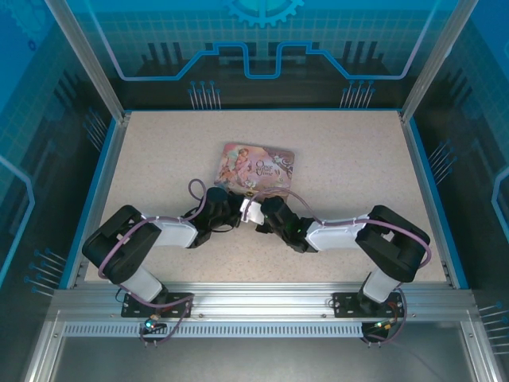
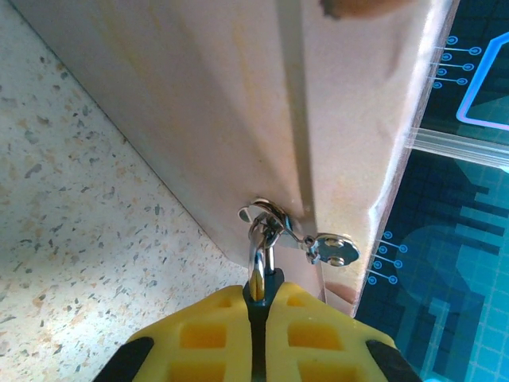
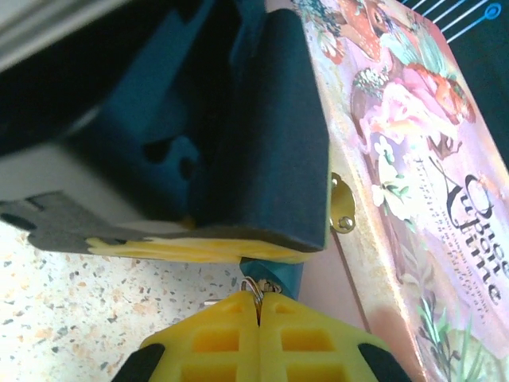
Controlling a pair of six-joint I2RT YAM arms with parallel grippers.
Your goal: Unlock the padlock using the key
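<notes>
Both are closed at the near edge of the pink tin (image 1: 256, 165) on the worktop (image 1: 358, 159): my left hand (image 2: 257, 296) is pressed together on the padlock (image 2: 258, 261), whose shackle hangs through the tin's clasp (image 2: 269, 213); my right hand (image 3: 258, 306) pinches the key (image 3: 253, 286), mostly hidden between its fingertips (image 3: 215, 342), just beside the padlock's teal body. The tin lies flat, lid up, near the worktop's middle.
</notes>
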